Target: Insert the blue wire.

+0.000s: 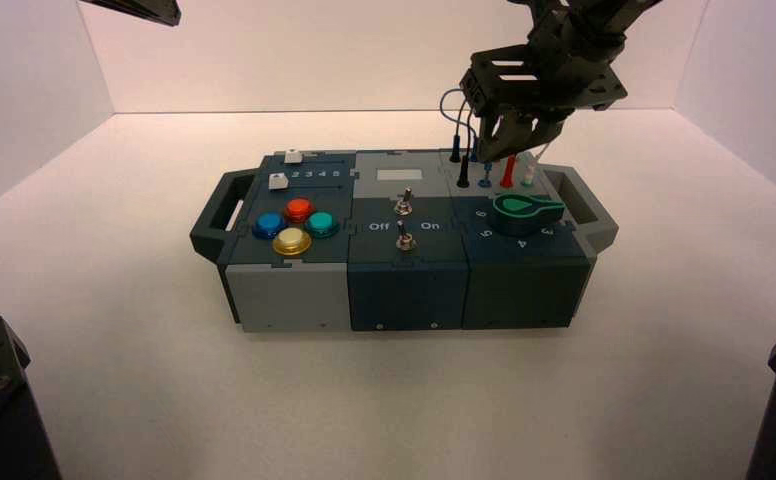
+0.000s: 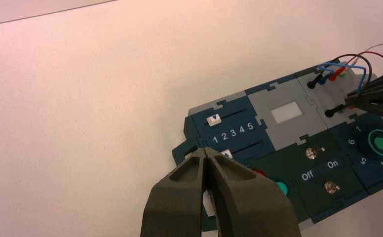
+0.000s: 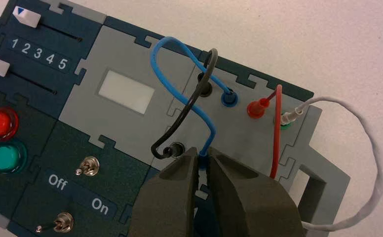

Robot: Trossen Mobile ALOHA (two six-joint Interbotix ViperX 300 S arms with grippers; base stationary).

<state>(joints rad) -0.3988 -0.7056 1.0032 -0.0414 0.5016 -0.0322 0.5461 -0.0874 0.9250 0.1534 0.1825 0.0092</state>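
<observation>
Nearest the right wrist lens, my right gripper (image 3: 202,151) is closed on the plug end of the blue wire (image 3: 163,79), whose other end sits in the far-row blue socket (image 3: 229,99). In the high view, I'm at the box's (image 1: 400,290) one o'clock, above its grey socket panel (image 1: 444,172), while my left gripper (image 1: 171,16) waits beyond its ten o'clock, tips together in the left wrist view.

Bright, warm, diffuse light, with only soft shadows around the box (image 1: 404,240).

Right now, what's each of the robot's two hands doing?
Left gripper: closed, holding nothing, off to the box's left side.
Right gripper: closed on the blue wire's plug, at the box's far right part.
</observation>
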